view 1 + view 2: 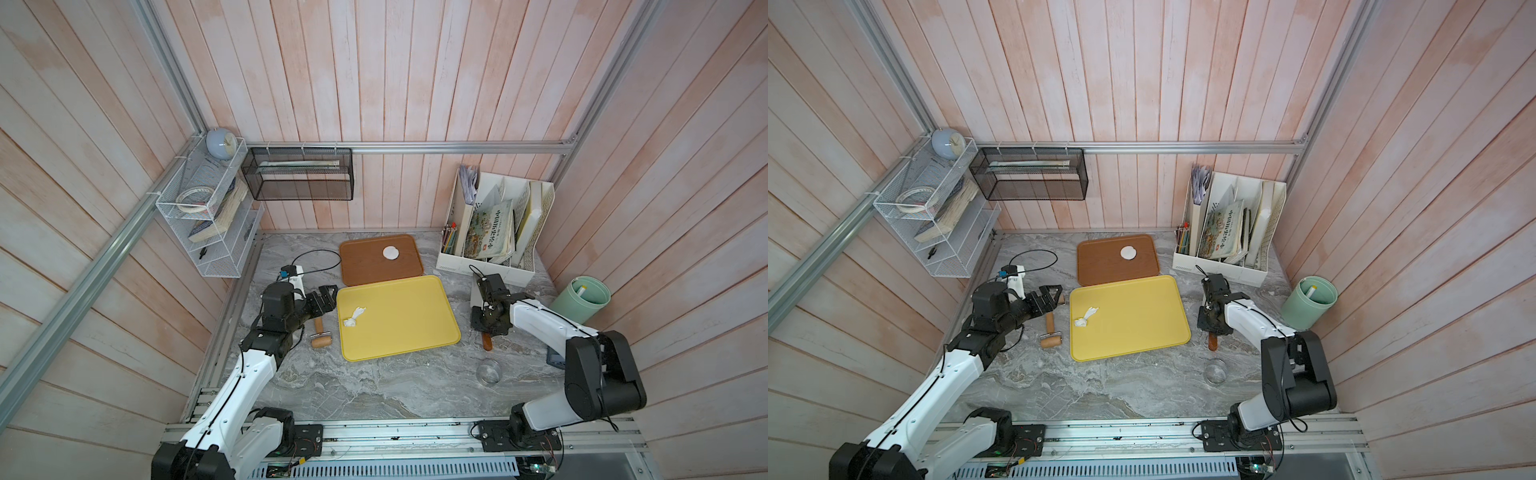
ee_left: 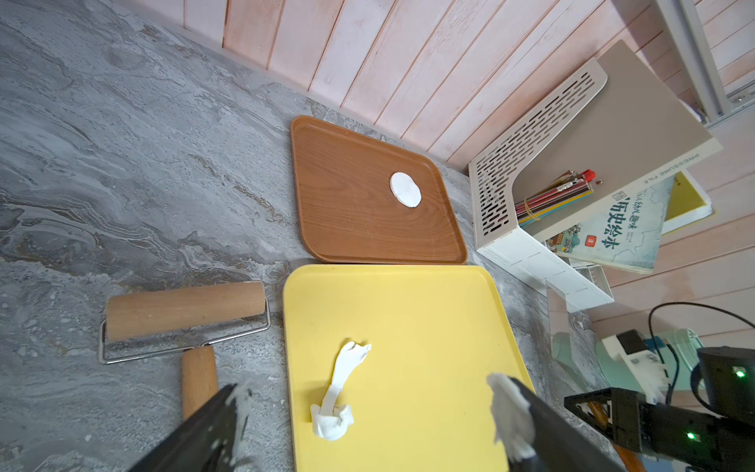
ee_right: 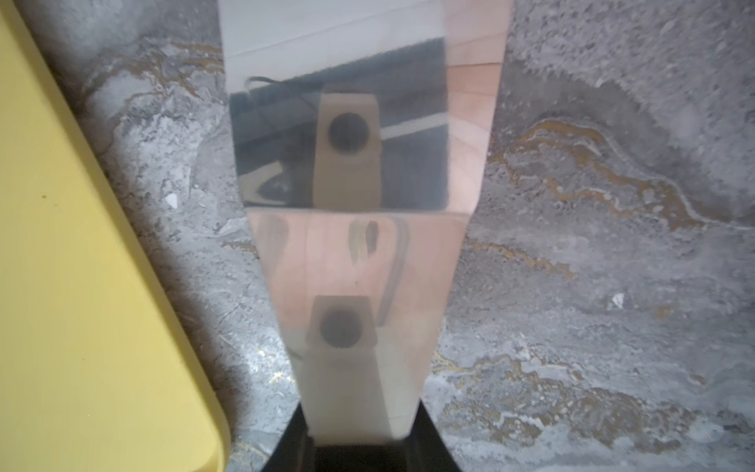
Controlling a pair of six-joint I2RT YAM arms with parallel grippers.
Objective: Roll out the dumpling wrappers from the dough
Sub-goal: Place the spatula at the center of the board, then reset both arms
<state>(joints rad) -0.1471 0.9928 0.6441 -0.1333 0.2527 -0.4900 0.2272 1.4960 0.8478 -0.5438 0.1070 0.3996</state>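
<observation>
One round white dumpling wrapper (image 1: 391, 252) (image 2: 405, 189) lies on the brown tray (image 1: 365, 270). The dough is out of view; only a ragged white scrap (image 1: 354, 316) (image 2: 339, 392) lies near the left edge of the yellow tray (image 1: 411, 324). My left gripper (image 1: 330, 291) (image 2: 365, 384) hovers open at that tray's left edge, over the scrap, with white residue stuck to its fingers (image 2: 510, 412). My right gripper (image 1: 490, 322) (image 3: 361, 433) is low on the table to the right of the yellow tray. Its jaws sit against a shiny metal scraper (image 3: 355, 163) with a wooden handle (image 1: 487, 343).
A wooden hand roller (image 1: 321, 334) (image 2: 184, 308) lies on the table left of the yellow tray, under my left arm. A clear round ring (image 1: 489, 372) sits front right, a green cup (image 1: 586, 297) at far right, and a white file organizer (image 1: 494, 232) at back right.
</observation>
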